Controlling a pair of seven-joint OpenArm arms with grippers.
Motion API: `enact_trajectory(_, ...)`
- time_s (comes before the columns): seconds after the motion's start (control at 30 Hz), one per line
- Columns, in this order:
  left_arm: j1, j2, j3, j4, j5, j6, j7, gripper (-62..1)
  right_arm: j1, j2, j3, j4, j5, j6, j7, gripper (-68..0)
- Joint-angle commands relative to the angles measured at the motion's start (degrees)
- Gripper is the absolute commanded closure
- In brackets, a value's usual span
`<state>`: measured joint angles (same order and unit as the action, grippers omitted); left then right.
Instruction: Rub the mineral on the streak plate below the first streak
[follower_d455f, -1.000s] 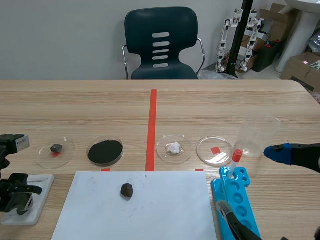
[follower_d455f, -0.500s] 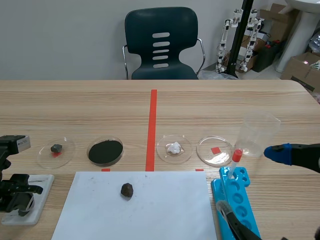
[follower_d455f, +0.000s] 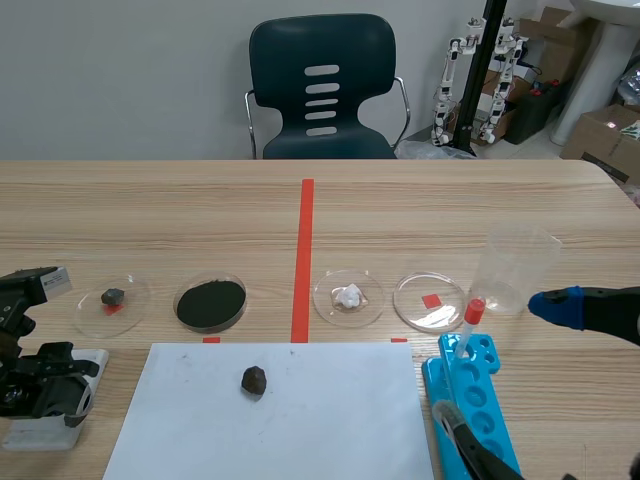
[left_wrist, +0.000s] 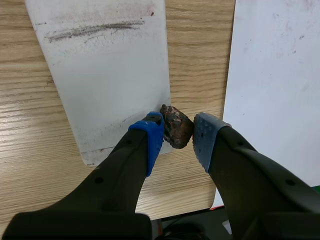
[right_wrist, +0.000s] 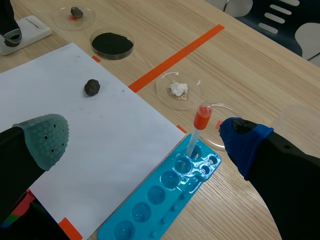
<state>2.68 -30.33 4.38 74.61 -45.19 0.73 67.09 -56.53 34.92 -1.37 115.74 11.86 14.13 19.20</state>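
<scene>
The left pincer (left_wrist: 177, 134) is grasping the brown mineral (left_wrist: 176, 126) at the white streak plate's (left_wrist: 110, 75) edge; the right pincer (right_wrist: 145, 141) is hovering released.

The left arm (follower_d455f: 30, 372) sat low at the near left corner of the worktop (follower_d455f: 450, 200), with its wrist bent so that the left hand (left_wrist: 177, 132) pointed down at the surface. Its two fingers (left_wrist: 148, 137) stood a little apart, their pads pressed against opposite sides of a small brown mineral (left_wrist: 175, 129), which they clamped between them. The right arm (follower_d455f: 600, 310) was held up along the right side, well apart from the left. The right hand (right_wrist: 145, 139) was spread wide with nothing between its fingers. Its grey-green pad (right_wrist: 47, 137) was on one side and its blue pad (right_wrist: 244, 142) on the other, both above the worktop.
</scene>
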Motion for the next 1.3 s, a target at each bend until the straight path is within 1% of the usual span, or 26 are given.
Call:
enact_trajectory(0.0, -0.2, 0.1, 0.1, 0.1, -0.9, -0.1, 0.0, -2.6, 0.3, 0.0, 0.3, 0.3, 0.4, -0.2, 0.7, -63.8)
enact_trajectory(0.07, -0.2, 0.1, 0.1, 0.1, -0.8, -0.1, 0.0, -2.6, 0.3, 0.0, 0.3, 0.3, 0.4, -0.2, 0.7, -63.8)
enact_trajectory(0.13, -0.2, 0.1, 0.1, 0.1, 0.7, -0.1, 0.0, -2.6, 0.3, 0.0, 0.3, 0.3, 0.4, -0.2, 0.7, -63.8)
enact_trajectory(0.2, -0.2, 0.1, 0.1, 0.1, 3.5, 0.0, 0.0, -2.6, 0.3, 0.0, 0.3, 0.3, 0.4, -0.2, 0.7, -63.8)
enact_trajectory(0.33, -0.2, -0.2, 0.1, 0.1, 9.6, 3.2, 0.1, -2.6, 0.3, 0.0, 0.3, 0.3, 0.4, -0.2, 0.7, -63.8)
enact_trajectory(0.37, -0.2, -0.2, 0.1, 0.1, 10.9, 3.5, 0.2, -2.6, 0.3, 0.0, 0.3, 0.3, 0.4, -0.2, 0.7, -63.8)
enact_trajectory(0.43, -0.2, -0.2, 0.1, 0.1, 13.1, 4.3, 0.3, -2.6, 0.3, 0.0, 0.3, 0.3, 0.4, -0.2, 0.7, -63.8)
enact_trajectory(0.47, -0.2, -0.2, 0.1, 0.1, 13.6, 4.5, 0.4, -2.6, 0.3, 0.0, 0.3, 0.3, 0.4, -0.2, 0.7, -63.8)
enact_trajectory(0.57, -0.2, -0.2, 0.1, 0.1, 13.7, 4.5, 0.5, -2.6, 0.3, 0.0, 0.3, 0.3, 0.4, -0.2, 0.7, -63.8)
enact_trajectory(0.6, -0.2, -0.2, 0.1, 0.1, 13.2, 4.5, 0.5, -2.6, 0.3, 0.0, 0.3, 0.3, 0.4, -0.2, 0.7, -63.8)
enact_trajectory(0.67, -0.2, -0.2, 0.1, 0.1, 11.1, 4.2, 0.5, -2.6, 0.3, 0.0, 0.3, 0.3, 0.4, -0.2, 0.7, -63.8)
enact_trajectory(0.83, -0.2, -0.2, 0.1, 0.1, 3.2, 0.5, 0.2, -2.6, 0.3, 0.0, 0.3, 0.3, 0.4, -0.2, 0.7, -63.8)
enact_trajectory(0.9, -0.2, -0.2, 0.1, 0.1, 1.4, -0.3, 0.2, -2.6, 0.3, 0.0, 0.3, 0.3, 0.4, -0.2, 0.7, -63.8)
enact_trajectory(0.93, -0.2, -0.2, 0.1, 0.1, 1.2, -0.3, 0.2, -2.6, 0.3, 0.0, 0.3, 0.3, 0.4, -0.2, 0.7, -63.8)
enact_trajectory(1.0, -0.2, -0.2, 0.1, 0.1, 1.9, -0.3, 0.2, -2.6, 0.3, 0.0, 0.3, 0.3, 0.4, -0.2, 0.7, -63.8)
enact_trajectory(1.07, -0.2, -0.2, 0.1, 0.1, 4.5, 0.4, 0.3, -2.6, 0.3, 0.0, 0.3, 0.3, 0.4, -0.2, 0.7, -63.8)
enact_trajectory(1.27, -0.2, -0.2, 0.1, 0.1, 13.4, 5.2, 2.3, -2.6, 0.3, 0.0, 0.3, 0.3, 0.4, -0.2, 0.7, -63.8)
